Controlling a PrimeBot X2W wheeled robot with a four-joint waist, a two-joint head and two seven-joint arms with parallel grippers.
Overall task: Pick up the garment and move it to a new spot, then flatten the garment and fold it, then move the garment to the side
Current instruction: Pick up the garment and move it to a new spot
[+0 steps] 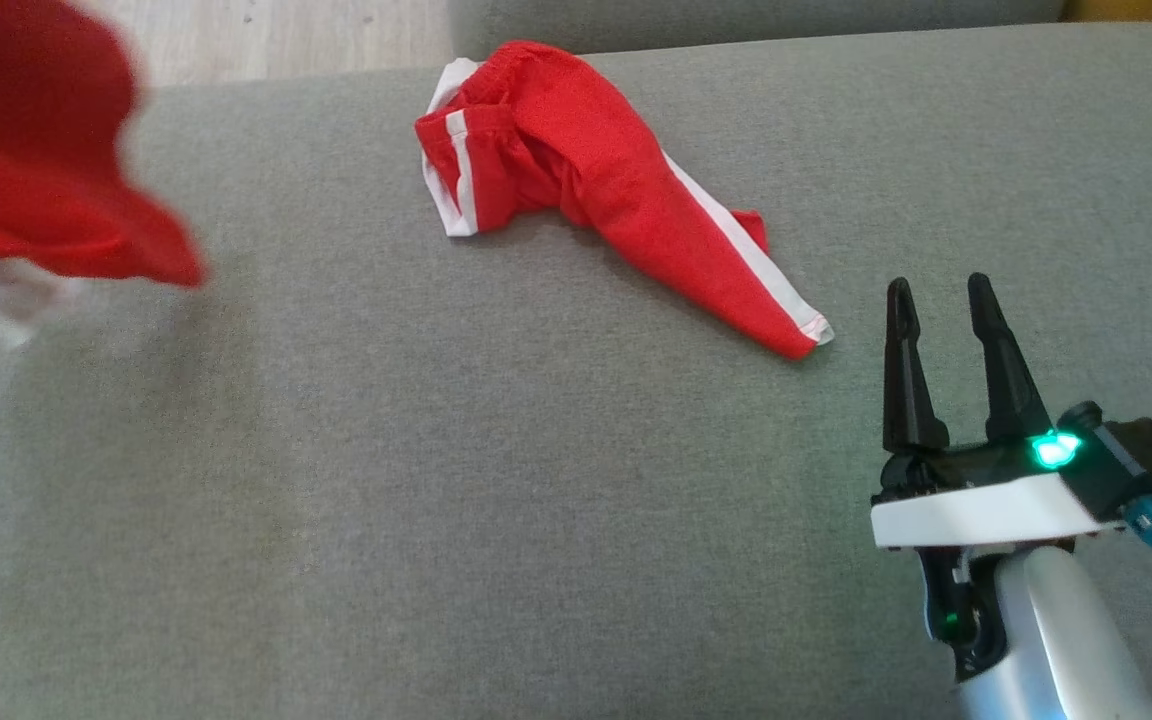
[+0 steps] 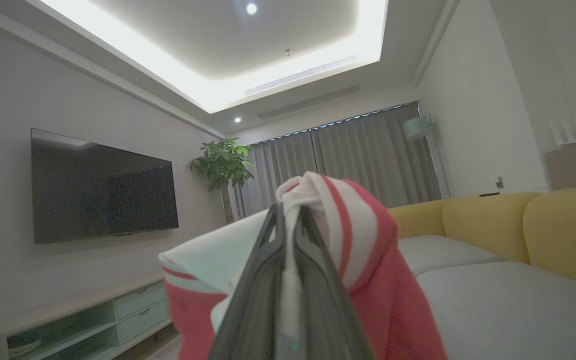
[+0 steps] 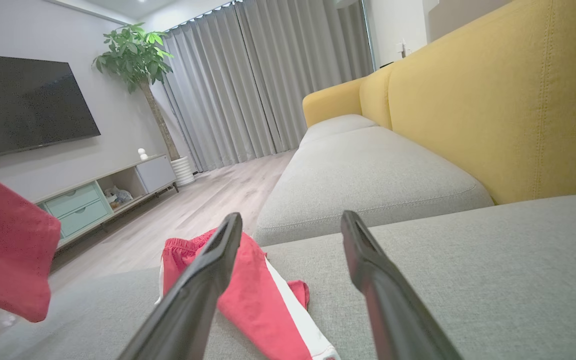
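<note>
1. Two red garments with white trim. The hanging garment (image 1: 36, 150) is blurred at the upper left of the head view. The striped garment (image 1: 586, 170) lies crumpled on the grey seat cushion (image 1: 436, 480).
2. Two grippers. Your left gripper (image 2: 290, 210) has its fingers pressed together on a white-and-red band of the hanging garment. In the left wrist view, cloth drapes down both sides of the fingers.
3. Your right gripper (image 1: 939, 283) holds nothing. Its fingers are spread apart at the lower right of the head view, over the cushion. It touches neither garment.
4. The hanging garment is lifted off the cushion at the far left, with a faint shadow below it. It is well apart from your right gripper.
5. The striped garment sits between the two grippers, nearer the right one. Its white-striped leg end lies just left of the right fingertips, not touching. In the right wrist view, the left finger crosses in front of it.
6. One TV (image 2: 103, 190), one potted plant (image 2: 223, 162) and one yellow backrest (image 3: 493, 100) are in the background.
</note>
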